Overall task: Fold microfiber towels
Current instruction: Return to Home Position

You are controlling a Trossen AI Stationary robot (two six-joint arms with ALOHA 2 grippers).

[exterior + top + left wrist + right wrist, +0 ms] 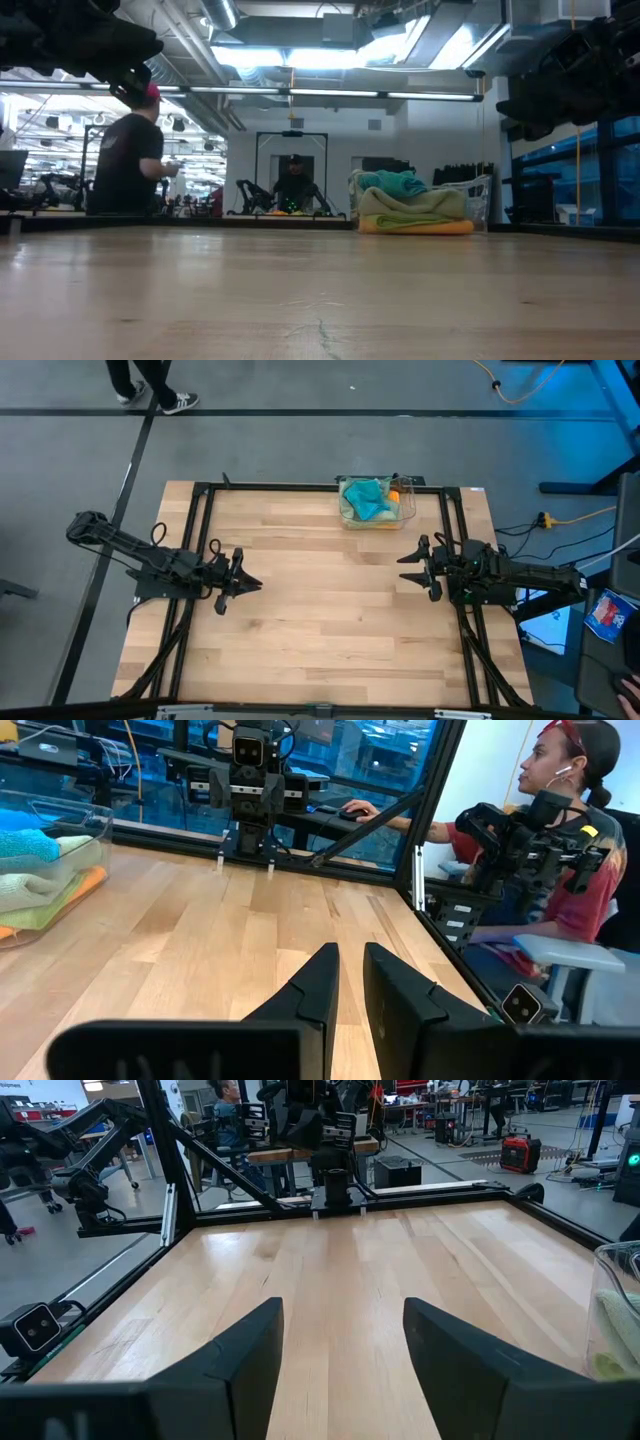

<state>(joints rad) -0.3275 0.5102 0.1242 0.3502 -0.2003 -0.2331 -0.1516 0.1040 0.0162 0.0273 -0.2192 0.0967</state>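
The microfiber towels lie stacked in a clear plastic bin (377, 503) at the table's far edge, right of the middle. The teal one (390, 183) is on top, a pale green one (410, 205) lies under it, and an orange one (415, 227) is at the bottom. My left gripper (250, 582) hovers level over the table's left part, pointing right; its fingers (350, 955) stand a narrow slit apart with nothing between them. My right gripper (410, 568) hovers level at the right, pointing left, and stands open and empty (343, 1310).
A black frame (200, 560) runs along the left, far and right sides of the wooden table. A bare wooden top (330, 610) lies between the two grippers. A person (125, 150) stands beyond the far left corner; another person (560, 840) sits past the table's edge.
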